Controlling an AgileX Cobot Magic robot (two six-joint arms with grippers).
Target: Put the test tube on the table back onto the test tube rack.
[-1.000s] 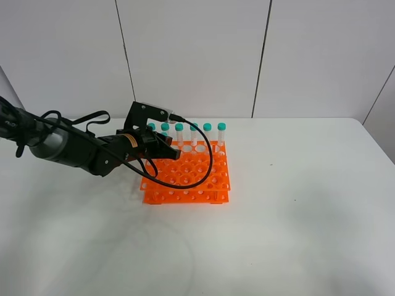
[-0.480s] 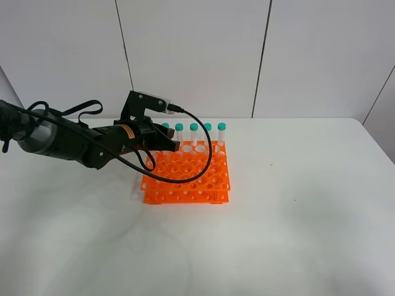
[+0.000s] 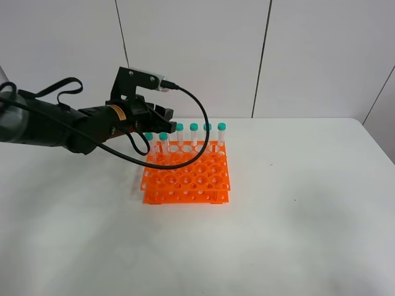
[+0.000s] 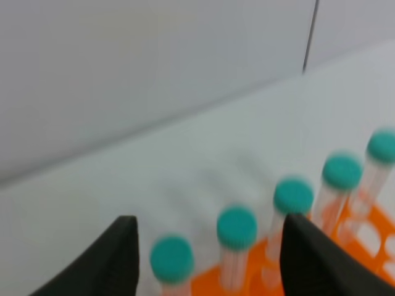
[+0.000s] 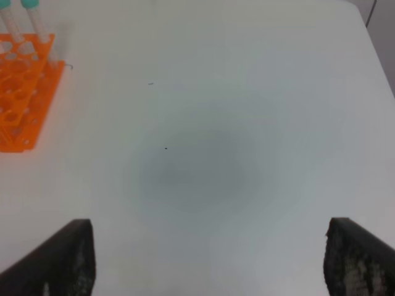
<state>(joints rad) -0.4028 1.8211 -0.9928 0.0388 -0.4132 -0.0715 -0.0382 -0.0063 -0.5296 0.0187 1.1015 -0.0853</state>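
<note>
The orange test tube rack stands on the white table. Several clear test tubes with teal caps stand upright in its far rows. Two of them sit one row forward, just below my left gripper, which hovers above the rack's far left corner. In the blurred left wrist view my left gripper is open, its fingers apart above the caps and holding nothing. No test tube lies on the table in any view. My right gripper is open over bare table, with the rack off to one side.
A white panelled wall rises behind the table's far edge. The left arm's black cable loops down over the rack's far rows. The right arm does not show in the high view.
My left gripper has risen from the rack's far left corner and its jaws have parted. Two caps that it covered now show below it. The right gripper has not moved.
</note>
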